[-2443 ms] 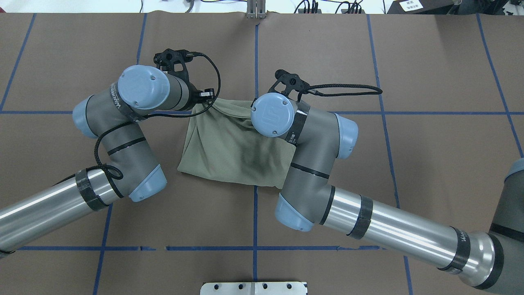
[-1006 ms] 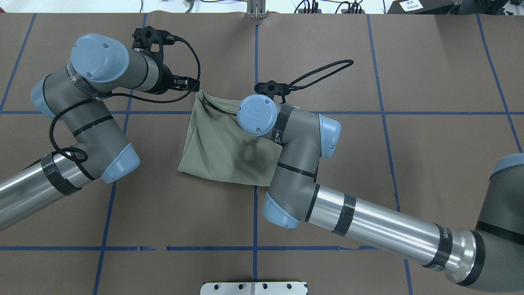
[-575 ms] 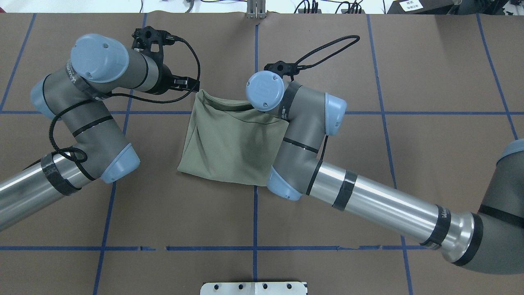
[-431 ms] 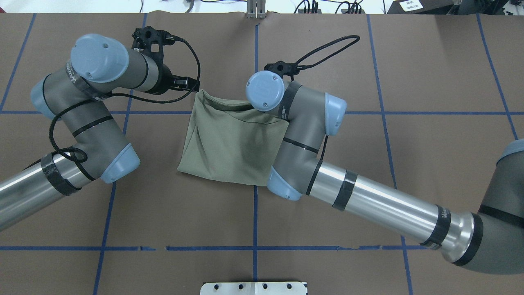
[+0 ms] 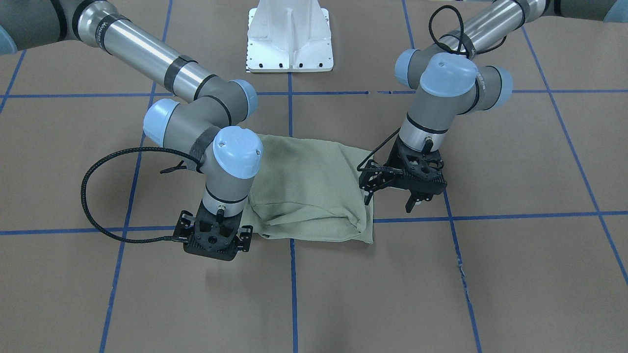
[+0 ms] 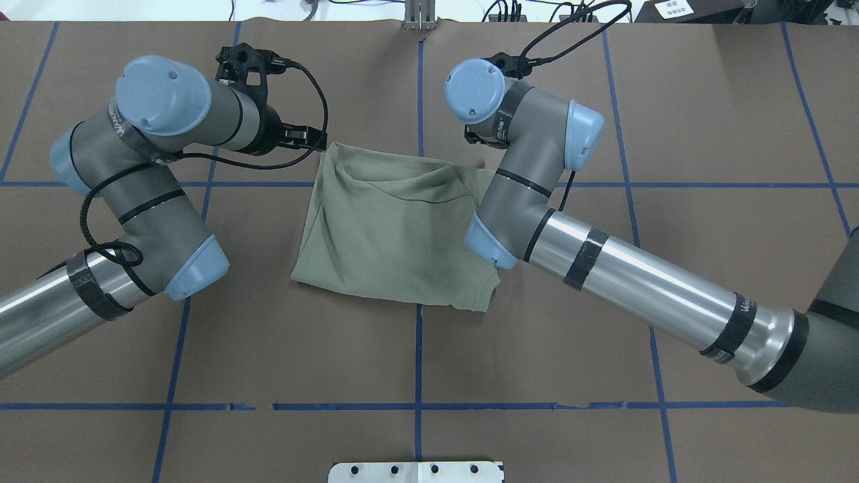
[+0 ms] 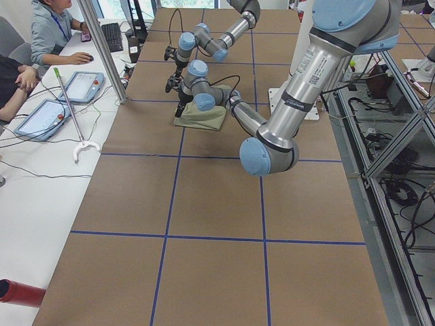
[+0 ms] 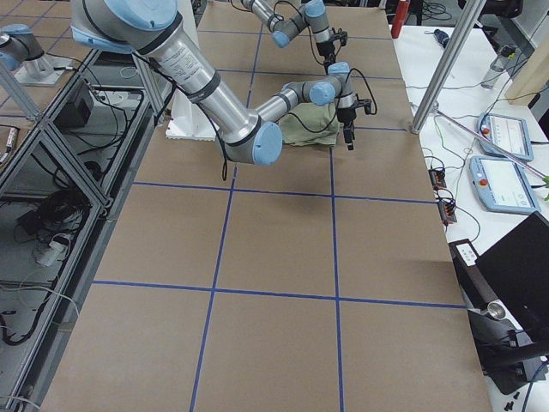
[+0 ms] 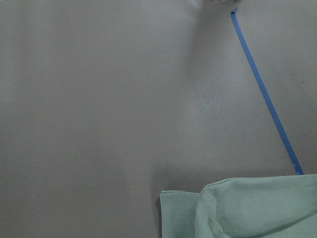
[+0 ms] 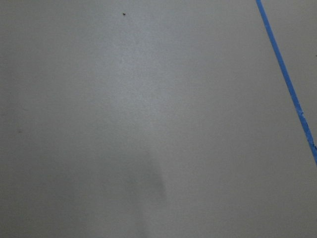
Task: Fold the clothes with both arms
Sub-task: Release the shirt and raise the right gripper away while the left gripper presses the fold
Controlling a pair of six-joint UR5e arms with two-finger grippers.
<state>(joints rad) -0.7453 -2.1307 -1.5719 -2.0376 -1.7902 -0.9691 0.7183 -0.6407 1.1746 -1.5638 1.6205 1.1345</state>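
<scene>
The pale sage-green shirt (image 6: 389, 228) lies folded in a rough square at the table's middle, with loose creases along its far edge. It also shows in the front view (image 5: 309, 186). My left gripper (image 5: 392, 201) hangs open and empty just off the shirt's far left corner; in the overhead view its fingers (image 6: 302, 136) sit beside that corner. The left wrist view shows only that corner (image 9: 247, 208). My right gripper (image 5: 216, 245) is low over the table just past the shirt's far right corner, holds nothing, and is mostly hidden under its wrist (image 6: 478, 134).
The brown paper table carries a blue tape grid (image 6: 419, 335). The white pedestal base (image 5: 289, 39) stands at the robot's side. My right forearm (image 6: 637, 282) crosses above the shirt's right edge. Operators (image 7: 47, 27) and tablets sit past the far edge.
My right gripper has let go of the shirt's far right corner and moved away beyond the far edge. The shirt now lies flatter. The left arm moved off earlier and has stayed still since.
</scene>
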